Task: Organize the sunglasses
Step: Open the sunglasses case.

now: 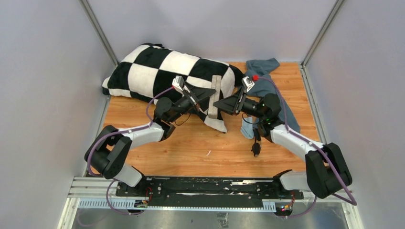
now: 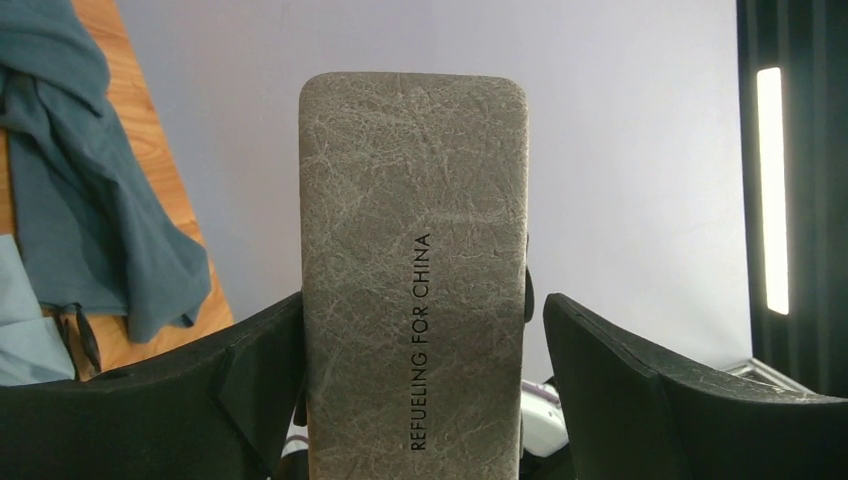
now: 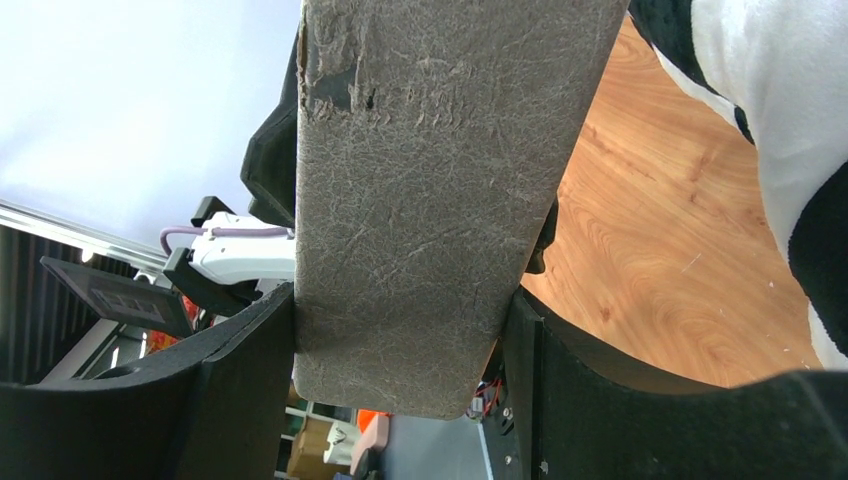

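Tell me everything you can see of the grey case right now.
The grey case is an oblong, round-cornered box in crackled, leather-like grey covering, with "REFUELING FOR CHINA" printed along one face and a scuffed, torn patch on the other. It looks closed and is held in the air between the arms, in front of the checkered pillow. The right gripper clamps both its sides; the left gripper brackets it, one finger touching, the other apart.
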You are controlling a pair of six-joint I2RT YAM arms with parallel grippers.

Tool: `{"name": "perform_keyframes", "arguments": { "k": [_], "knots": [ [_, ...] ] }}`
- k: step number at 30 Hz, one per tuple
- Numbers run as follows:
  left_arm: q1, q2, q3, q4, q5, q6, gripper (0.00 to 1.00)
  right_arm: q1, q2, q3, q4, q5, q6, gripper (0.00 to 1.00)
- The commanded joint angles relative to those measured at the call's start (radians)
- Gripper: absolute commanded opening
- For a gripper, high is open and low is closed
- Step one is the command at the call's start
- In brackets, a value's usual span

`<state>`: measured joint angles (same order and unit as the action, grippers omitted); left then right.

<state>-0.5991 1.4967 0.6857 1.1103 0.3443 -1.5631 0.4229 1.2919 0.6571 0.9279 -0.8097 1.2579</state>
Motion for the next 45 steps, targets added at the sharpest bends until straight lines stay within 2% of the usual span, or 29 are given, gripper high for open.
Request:
{"name": "perform_keyframes", "arguments": {
  "k": [1, 3, 8, 10, 11, 15, 16, 19, 35, 45],
  "knots": [
    [-0.004, -0.017, 0.017, -0.016, 0.04, 0.032, 0.85, 0.012, -0.03, 0.028, -0.002, -0.038, -0.043, 0.0],
    [-0.003, -0.015, 0.018, -0.024, 0.04, 0.033, 0.76, 0.012, -0.035, 0.029, -0.017, -0.04, -0.051, 0.0],
    [-0.004, -0.016, 0.005, -0.011, 0.032, 0.019, 0.41, 0.002, -0.038, 0.015, -0.014, -0.046, -0.037, 0.0],
    [-0.002, -0.014, -0.004, 0.024, 0.032, 0.001, 0.09, -0.024, -0.029, -0.015, 0.064, -0.058, 0.02, 0.0],
    [0.001, -0.011, -0.009, 0.053, 0.033, -0.013, 0.0, -0.044, -0.017, -0.037, 0.14, -0.064, 0.073, 0.0],
    [0.016, 0.027, -0.047, 0.263, 0.01, -0.108, 0.0, -0.136, 0.12, -0.134, 0.603, -0.049, 0.389, 0.0],
    [0.018, 0.042, -0.049, 0.323, 0.001, -0.132, 0.0, -0.145, 0.159, -0.139, 0.66, -0.046, 0.461, 0.0],
    [0.018, 0.084, -0.035, 0.429, -0.004, -0.189, 0.0, -0.143, 0.182, -0.146, 0.669, -0.047, 0.473, 0.0],
    [0.018, -0.004, 0.031, 0.439, 0.028, -0.064, 0.0, -0.123, 0.216, -0.218, 0.669, 0.154, 0.861, 0.0],
    [0.018, 0.005, 0.047, 0.443, 0.065, -0.024, 0.0, -0.054, 0.211, -0.265, 0.669, 0.261, 0.981, 0.0]
  ]
}}
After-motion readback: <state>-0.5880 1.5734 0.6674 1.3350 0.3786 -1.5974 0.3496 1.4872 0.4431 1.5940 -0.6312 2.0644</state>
